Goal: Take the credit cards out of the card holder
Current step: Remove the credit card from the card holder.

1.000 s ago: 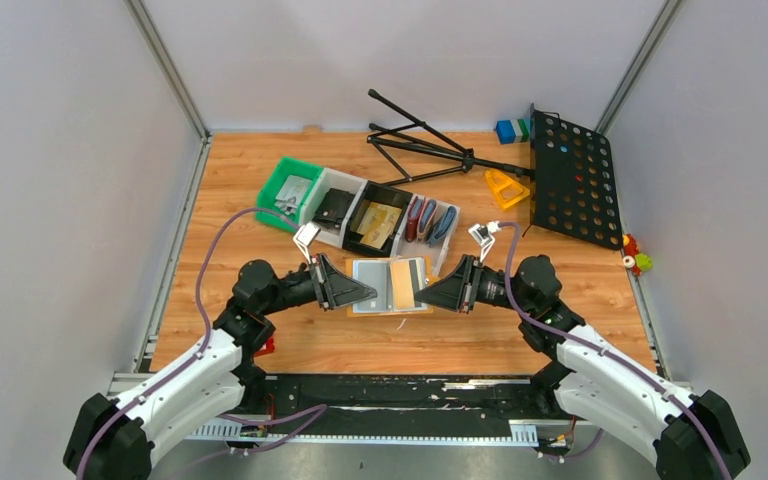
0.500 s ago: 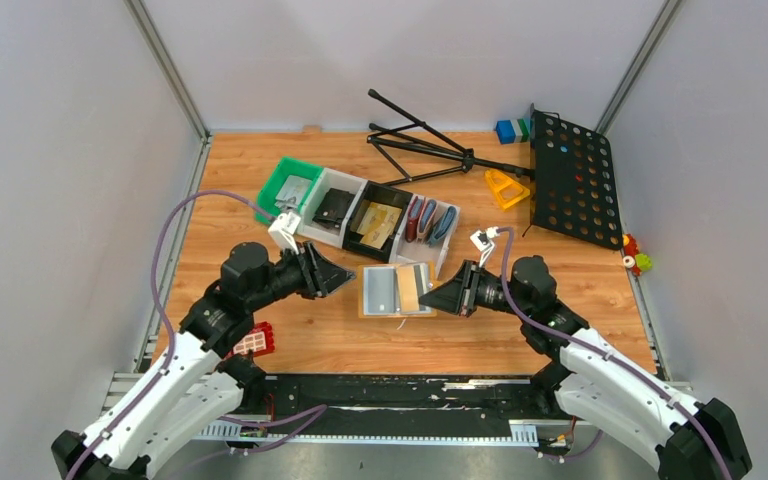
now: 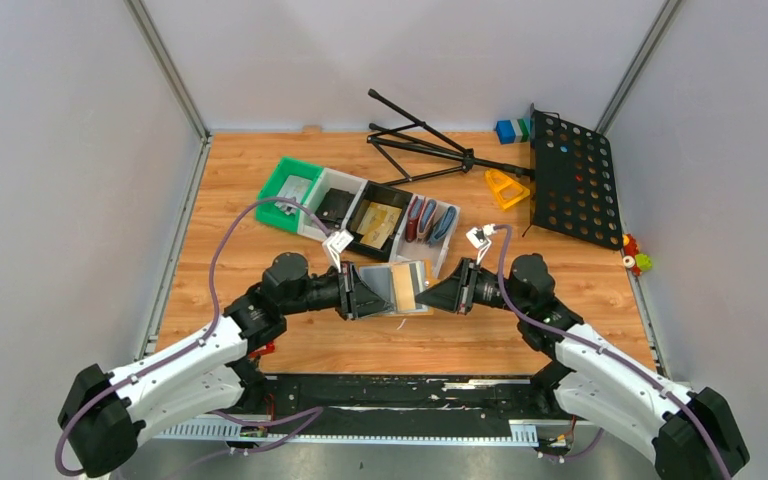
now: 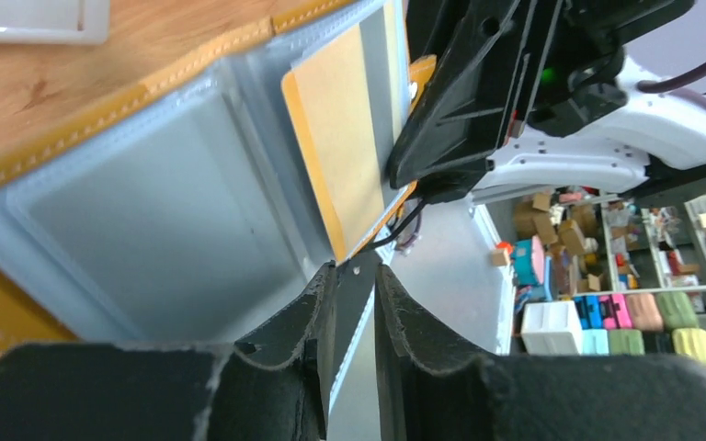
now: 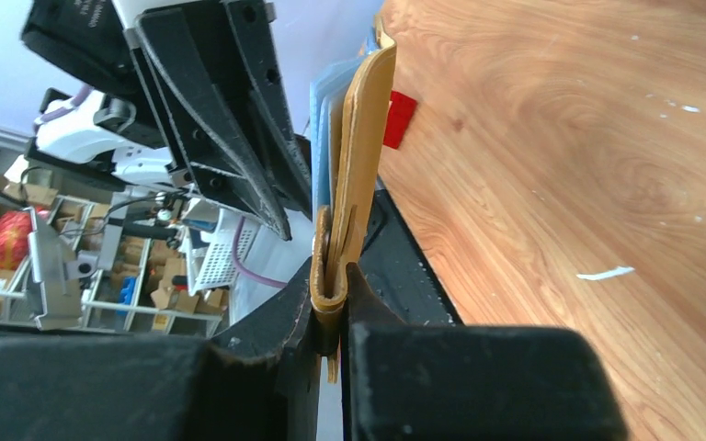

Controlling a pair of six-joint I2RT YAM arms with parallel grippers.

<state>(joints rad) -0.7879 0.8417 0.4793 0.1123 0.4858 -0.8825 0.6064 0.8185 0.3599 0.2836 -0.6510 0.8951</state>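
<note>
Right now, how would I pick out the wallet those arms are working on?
Above the wooden table, look just nearer the arms than the row of small bins. The card holder is spread open there: mustard-yellow outside, pale grey inside, a gold card showing, unlike the darker wallets in the bins.
</note>
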